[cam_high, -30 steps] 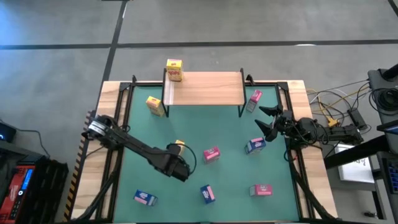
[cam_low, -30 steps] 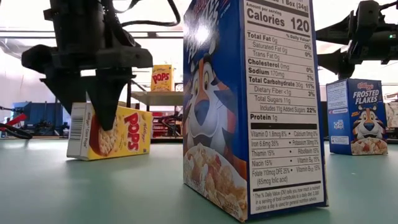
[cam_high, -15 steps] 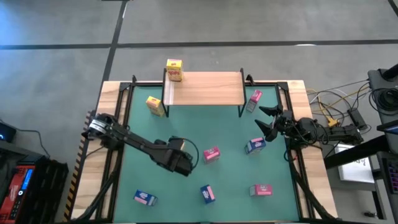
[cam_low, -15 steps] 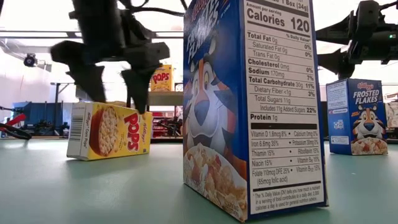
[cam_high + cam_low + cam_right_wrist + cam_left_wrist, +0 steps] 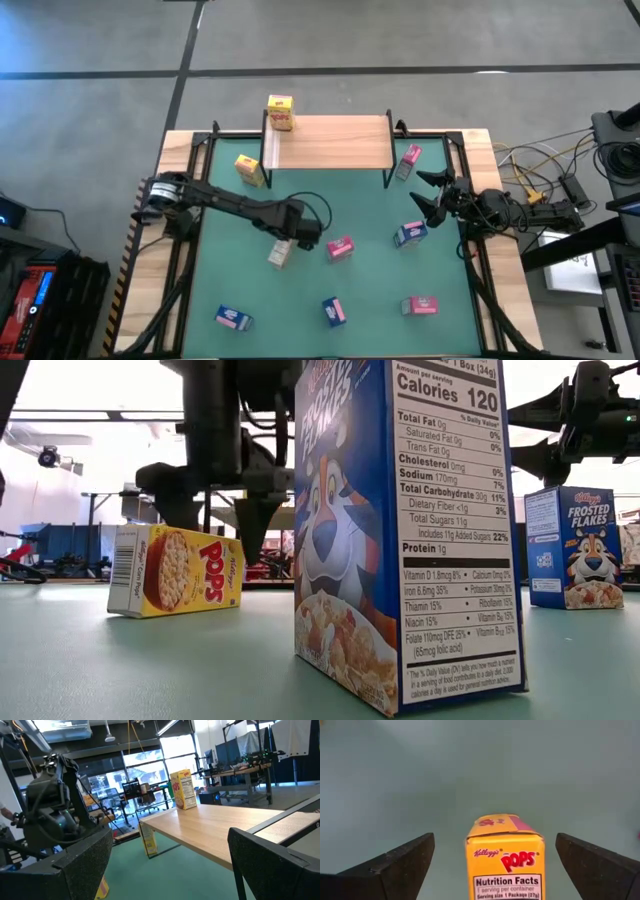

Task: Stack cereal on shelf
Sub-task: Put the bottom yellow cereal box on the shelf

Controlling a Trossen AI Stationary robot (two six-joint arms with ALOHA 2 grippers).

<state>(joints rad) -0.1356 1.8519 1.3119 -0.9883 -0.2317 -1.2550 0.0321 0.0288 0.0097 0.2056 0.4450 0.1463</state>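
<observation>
A robotics lab: workbenches (image 5: 250, 767), monitors (image 5: 227, 752), cables (image 5: 535, 180) around the table

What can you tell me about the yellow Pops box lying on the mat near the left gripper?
The yellow Pops box is a small printed cardboard carton lying flat on the green mat, apart from the other boxes. Its broad front, with red "POPS" lettering and pictured cereal, faces the low camera, and a white side panel shows at one end. The left wrist view shows a Nutrition Facts panel and a closed end flap. The left gripper hangs open over it, touching nothing.
</observation>
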